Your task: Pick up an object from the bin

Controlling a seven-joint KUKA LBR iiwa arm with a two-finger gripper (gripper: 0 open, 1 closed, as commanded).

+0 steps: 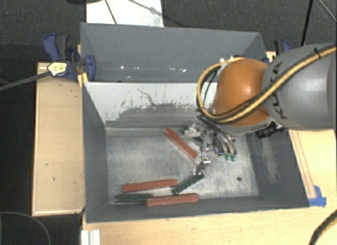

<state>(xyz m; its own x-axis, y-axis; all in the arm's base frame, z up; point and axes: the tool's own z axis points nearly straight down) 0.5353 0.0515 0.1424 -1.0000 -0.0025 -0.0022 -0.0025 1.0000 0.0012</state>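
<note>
My gripper hangs below the orange wrist cover, over the right middle of the bin floor. A reddish-brown flat stick lies slanted just left of it, its lower right end running up against the gripper. Directly below the gripper, a dark green stick lies slanted with its upper end close under the gripper's tip.
Along the front wall lie two more reddish-brown sticks and another dark green one. The arm and its cables cover the bin's right rear part. Bare floor shows at the left and far right.
</note>
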